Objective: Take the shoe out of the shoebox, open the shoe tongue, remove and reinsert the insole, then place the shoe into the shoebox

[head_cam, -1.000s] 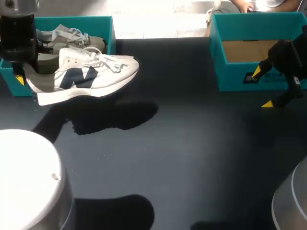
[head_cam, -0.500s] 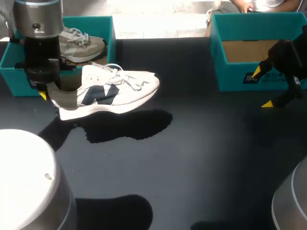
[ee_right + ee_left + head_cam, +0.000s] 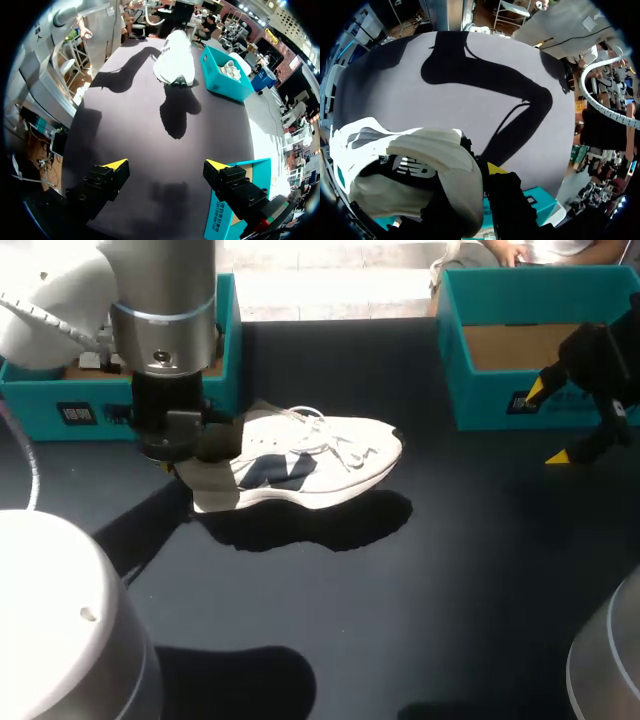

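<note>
A white shoe (image 3: 310, 465) with a dark side logo hangs low over the dark table, toe pointing right, its shadow just beneath. My left gripper (image 3: 178, 458) is shut on the shoe's heel collar. In the left wrist view the heel (image 3: 420, 170) fills the space by the gripper (image 3: 472, 175); one yellow fingertip (image 3: 495, 167) shows and the other is hidden behind the heel. My right gripper (image 3: 547, 423) stands open in front of the right shoebox (image 3: 480, 390), holding nothing. From the right wrist view the shoe (image 3: 175, 62) lies far ahead of the open gripper (image 3: 166, 165).
The teal shoebox (image 3: 60, 410) at the back left is partly hidden by my left arm; in the right wrist view this shoebox (image 3: 222, 82) holds a second pale shoe (image 3: 231, 70). The right box shows a bare cardboard floor. White arm bases (image 3: 60, 620) stand at both near corners.
My left arm has carried the shoe from the left shoebox's front rightward and nearer, towards the table's middle. The right arm has not moved.
</note>
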{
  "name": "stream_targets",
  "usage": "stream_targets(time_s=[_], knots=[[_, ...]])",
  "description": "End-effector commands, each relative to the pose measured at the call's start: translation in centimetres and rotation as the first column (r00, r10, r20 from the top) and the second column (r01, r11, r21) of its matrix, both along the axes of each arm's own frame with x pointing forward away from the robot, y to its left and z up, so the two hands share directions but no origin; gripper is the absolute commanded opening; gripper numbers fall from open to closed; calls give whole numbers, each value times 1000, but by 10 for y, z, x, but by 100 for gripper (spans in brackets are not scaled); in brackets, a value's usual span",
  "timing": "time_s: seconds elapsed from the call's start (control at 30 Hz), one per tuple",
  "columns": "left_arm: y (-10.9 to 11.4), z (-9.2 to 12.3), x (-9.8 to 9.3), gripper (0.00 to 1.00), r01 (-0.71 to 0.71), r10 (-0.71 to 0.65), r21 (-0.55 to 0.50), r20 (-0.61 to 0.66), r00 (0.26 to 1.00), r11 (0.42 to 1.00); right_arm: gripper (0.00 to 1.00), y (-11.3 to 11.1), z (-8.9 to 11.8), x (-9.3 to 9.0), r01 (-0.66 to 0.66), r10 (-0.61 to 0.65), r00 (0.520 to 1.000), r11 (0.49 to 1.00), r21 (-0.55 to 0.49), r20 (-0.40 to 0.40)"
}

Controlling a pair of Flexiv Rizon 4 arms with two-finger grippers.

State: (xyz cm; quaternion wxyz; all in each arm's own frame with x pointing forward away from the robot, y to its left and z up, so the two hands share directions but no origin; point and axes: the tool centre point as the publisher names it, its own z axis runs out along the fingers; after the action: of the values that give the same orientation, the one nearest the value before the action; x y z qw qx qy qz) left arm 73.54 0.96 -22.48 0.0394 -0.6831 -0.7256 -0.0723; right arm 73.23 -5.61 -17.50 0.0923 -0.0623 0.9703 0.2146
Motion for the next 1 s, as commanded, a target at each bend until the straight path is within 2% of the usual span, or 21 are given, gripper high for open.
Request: stream_targets(time_s=[0.03,0.63,0.77,1.0], knots=[[-10,-17,0,0,3,-3,20,15,1000,1000,100,1,0,1,0,0,1000,1000,-3,-3],[-10,-17,0,0,3,-3,20,15,1000,1000,100,1,0,1,0,0,1000,1000,-3,-3],[-24,-37,-2,0,13,-14,32,24,1000,999,100,1,0,1,0,0,1000,1000,-3,-3],[-40,-81,8,0,-26,25,47,21,999,999,100,1,0,1,0,0,1000,1000,-3,-3]])
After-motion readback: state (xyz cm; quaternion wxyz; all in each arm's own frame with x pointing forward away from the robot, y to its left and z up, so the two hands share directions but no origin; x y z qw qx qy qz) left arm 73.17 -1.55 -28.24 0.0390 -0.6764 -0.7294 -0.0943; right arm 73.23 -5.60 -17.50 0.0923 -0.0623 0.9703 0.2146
